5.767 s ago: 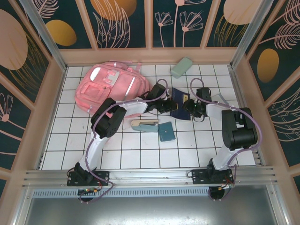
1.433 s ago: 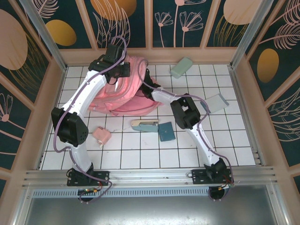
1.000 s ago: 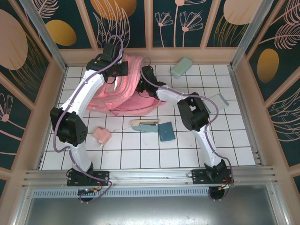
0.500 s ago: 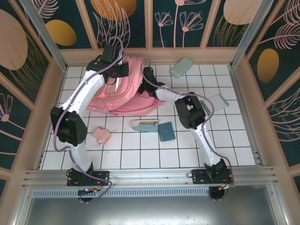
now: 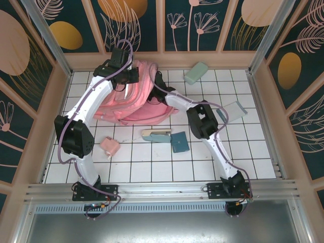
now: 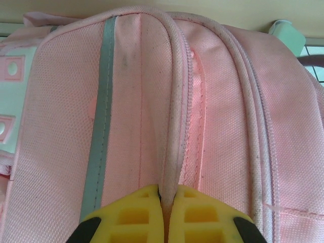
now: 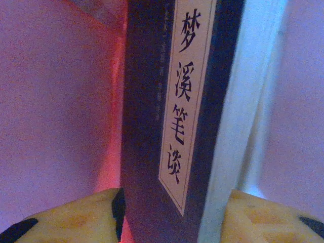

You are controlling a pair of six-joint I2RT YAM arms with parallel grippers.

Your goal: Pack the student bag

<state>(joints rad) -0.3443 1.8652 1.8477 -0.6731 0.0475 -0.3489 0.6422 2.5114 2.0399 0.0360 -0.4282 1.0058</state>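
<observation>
The student bag, a big soft pink backpack, lies at the back of the table with its top edge lifted. My left gripper is above that edge. In the left wrist view the left gripper is shut on the bag's pink piping beside a zip. My right arm reaches into the bag's mouth from the right. Inside the pink lining, my right gripper holds a dark book with a pale label of Chinese characters. The book stands upright between the two fingers, and both touch it.
On the white tiles lie a pale green case at the back, a grey-blue pad at the right, a stapler-like item, a teal block and a small pink pouch. Walls enclose three sides.
The right arm's elbow has shifted slightly left and its wrist sits a little deeper in the bag's mouth. The left arm keeps holding the bag's edge up in the same place.
</observation>
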